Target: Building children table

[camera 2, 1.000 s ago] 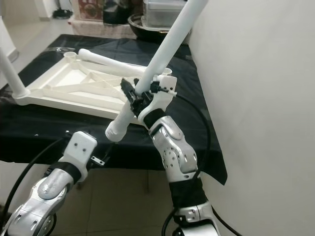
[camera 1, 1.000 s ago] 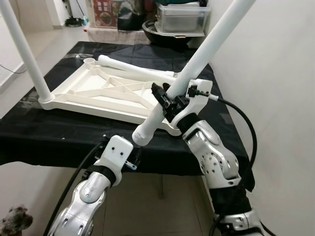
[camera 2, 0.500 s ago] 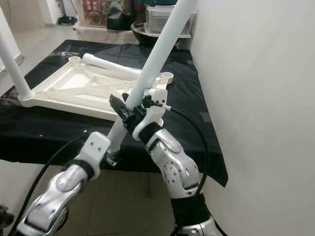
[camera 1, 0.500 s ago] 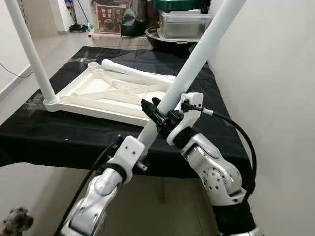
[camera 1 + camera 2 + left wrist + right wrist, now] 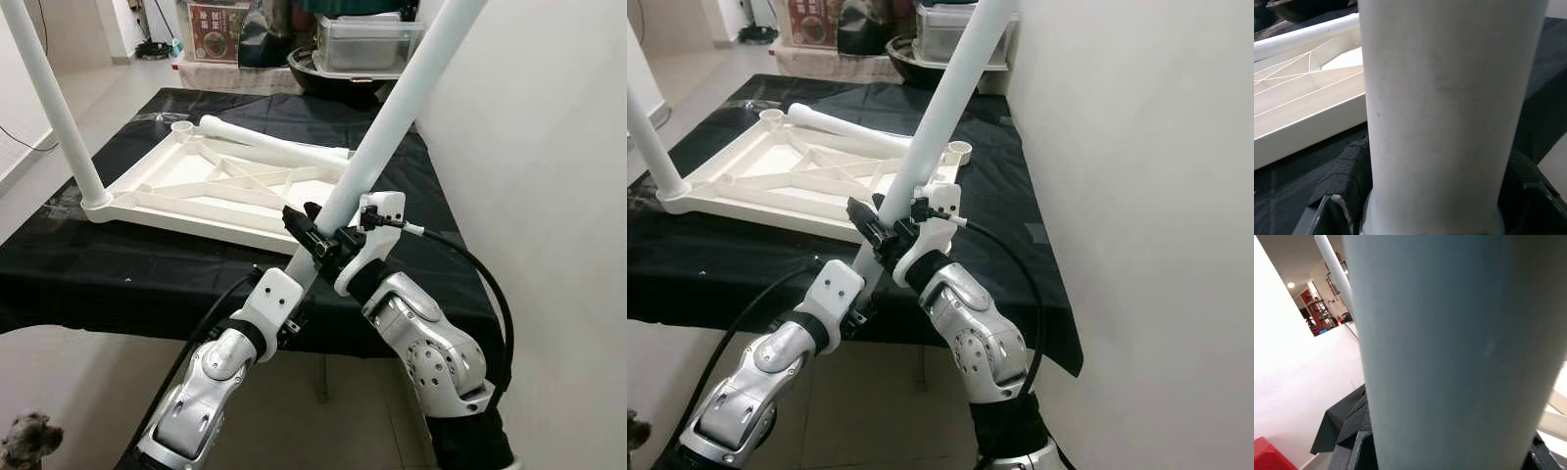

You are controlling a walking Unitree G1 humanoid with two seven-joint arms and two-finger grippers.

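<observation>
Even, bright indoor light; head views are sharp, with soft shadows under the black cloth (image 5: 118, 274). Both wrist views are blurred by the close white leg (image 5: 1449, 112), its surface softly shaded.

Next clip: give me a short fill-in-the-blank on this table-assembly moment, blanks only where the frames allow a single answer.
1. The right gripper is shut on a white table ____, held at a slant.
2. The left gripper holds the same piece at its ____ end.
3. The white tabletop lies upside down on a ____ cloth.
4. One leg already stands upright in the tabletop's near-____ corner.

Missing words: leg; lower; black; left
</observation>
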